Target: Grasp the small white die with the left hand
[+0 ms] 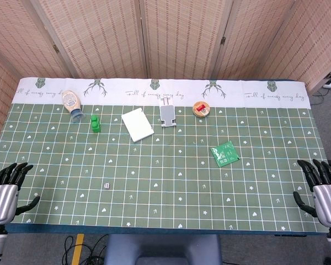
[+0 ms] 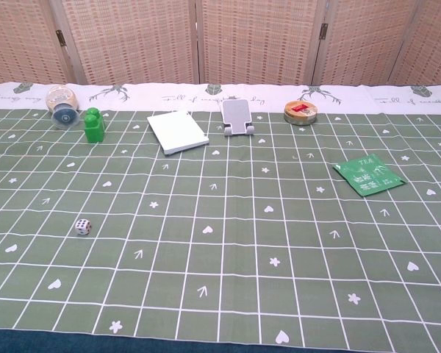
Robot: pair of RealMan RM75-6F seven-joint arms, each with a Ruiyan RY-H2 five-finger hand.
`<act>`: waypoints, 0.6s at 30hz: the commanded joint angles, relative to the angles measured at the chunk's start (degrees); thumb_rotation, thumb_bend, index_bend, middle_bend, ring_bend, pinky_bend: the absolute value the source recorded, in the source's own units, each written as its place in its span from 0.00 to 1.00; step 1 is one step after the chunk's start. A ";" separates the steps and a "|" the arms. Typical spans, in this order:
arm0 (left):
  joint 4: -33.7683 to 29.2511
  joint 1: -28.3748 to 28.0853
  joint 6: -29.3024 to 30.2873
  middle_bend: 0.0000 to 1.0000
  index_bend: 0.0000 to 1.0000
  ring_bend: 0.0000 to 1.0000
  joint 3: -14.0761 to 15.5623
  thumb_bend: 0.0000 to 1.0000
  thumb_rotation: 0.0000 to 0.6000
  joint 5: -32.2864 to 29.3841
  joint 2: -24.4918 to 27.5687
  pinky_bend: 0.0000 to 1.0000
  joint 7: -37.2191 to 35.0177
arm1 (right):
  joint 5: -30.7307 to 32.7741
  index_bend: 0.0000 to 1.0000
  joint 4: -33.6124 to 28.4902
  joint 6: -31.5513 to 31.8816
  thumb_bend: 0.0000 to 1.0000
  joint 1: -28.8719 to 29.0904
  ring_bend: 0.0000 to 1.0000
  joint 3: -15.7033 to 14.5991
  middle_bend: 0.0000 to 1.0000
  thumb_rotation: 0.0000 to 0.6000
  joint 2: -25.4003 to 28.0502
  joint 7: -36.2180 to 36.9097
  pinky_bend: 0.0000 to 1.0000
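The small white die (image 1: 106, 186) lies on the green checked cloth near the table's front, left of centre; the chest view shows the die (image 2: 83, 226) with dark pips. My left hand (image 1: 6, 189) hovers above the table's front left corner, well to the left of the die, fingers apart and holding nothing. My right hand (image 1: 321, 189) hovers above the front right corner, fingers spread, also holding nothing. Neither hand appears in the chest view.
Along the back stand a lying sauce bottle (image 1: 73, 104), a green block (image 1: 95, 123), a white box (image 1: 137, 124), a grey phone stand (image 1: 167, 115) and a round tin (image 1: 201, 109). A green tea packet (image 1: 224, 153) lies at the right.
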 commanded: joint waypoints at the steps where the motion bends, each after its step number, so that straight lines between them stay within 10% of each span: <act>1: -0.42 0.33 0.10 0.16 0.18 0.10 -0.27 0.21 1.00 -1.01 0.23 0.15 0.41 | 0.01 0.08 -0.13 -0.16 0.30 0.18 0.00 0.13 0.13 1.00 0.12 -0.15 0.02; 18: 1.92 -1.83 -1.02 0.16 0.24 0.13 -1.34 0.23 1.00 1.23 -0.54 0.19 -0.78 | -0.61 0.08 -0.10 0.33 0.30 0.62 0.00 0.59 0.13 1.00 0.10 -0.14 0.02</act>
